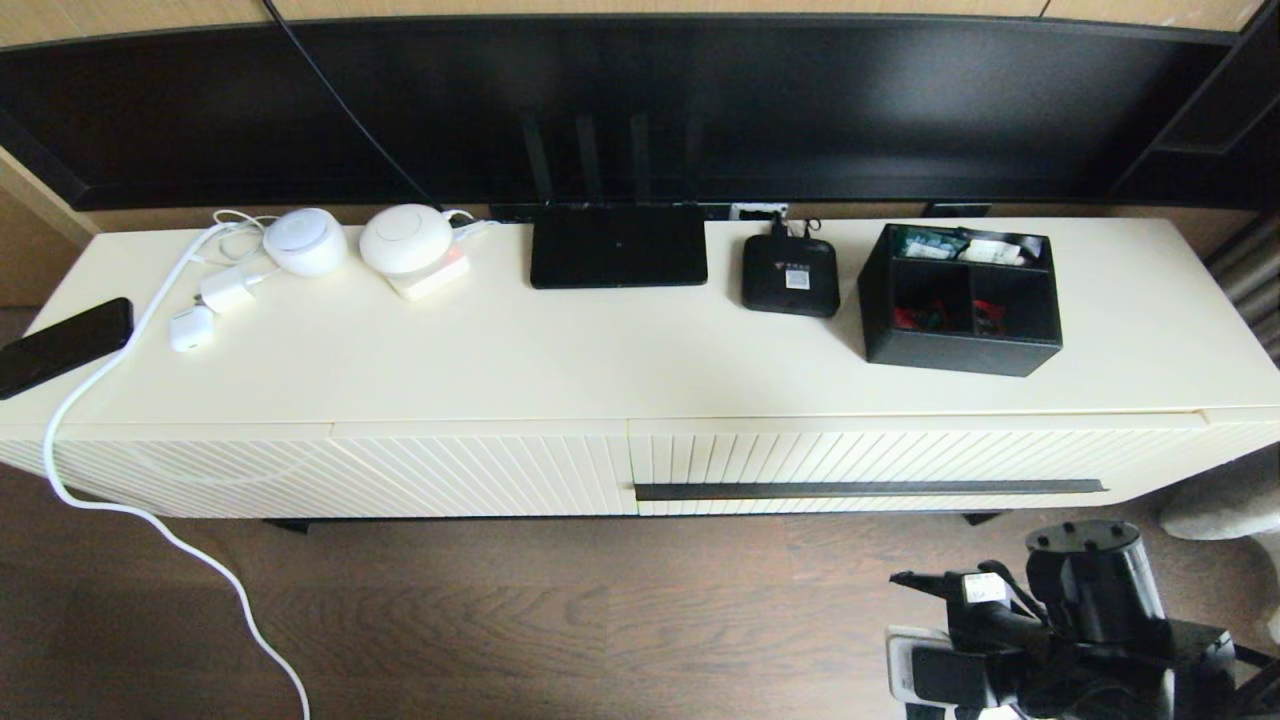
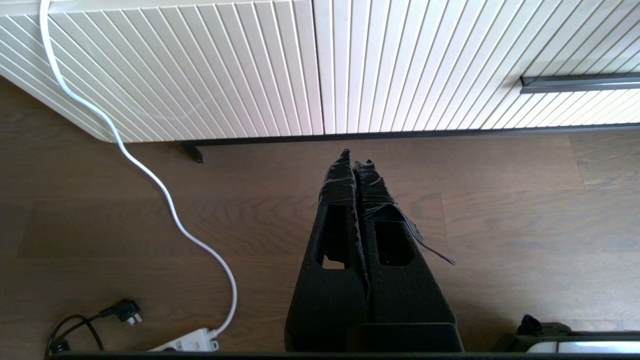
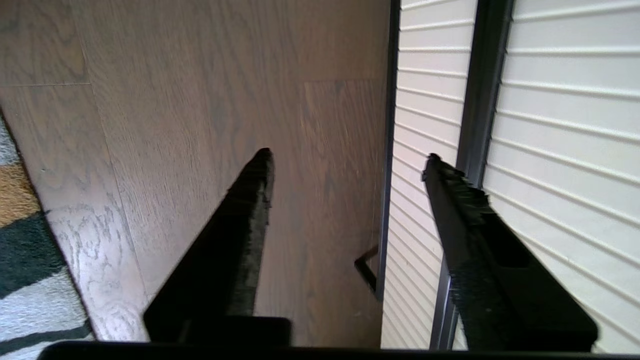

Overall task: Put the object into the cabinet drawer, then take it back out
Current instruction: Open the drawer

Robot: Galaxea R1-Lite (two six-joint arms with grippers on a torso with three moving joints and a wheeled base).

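Down near the floor, the right gripper (image 3: 345, 160) is hanging wide open and empty just beside the closed cabinet drawer (image 1: 900, 455), close to its dark bar handle (image 1: 870, 489). Low over the wood floor (image 2: 500, 210), the left gripper (image 2: 356, 157) is sitting squeezed together, holding nothing. Up on the cream surface (image 1: 600, 350), the black organizer box (image 1: 960, 300) is standing toward the right, just beside the small set-top box (image 1: 790, 277).

Left end effector (image 2: 356, 159) hangs over the wood floor (image 2: 500, 210), fingers pressed together; ribbed cream drawer (image 2: 450, 60) just ahead, its dark bar handle (image 2: 580, 83) off to one side; white cable (image 2: 150, 175) snakes down to a power strip (image 2: 187, 342).
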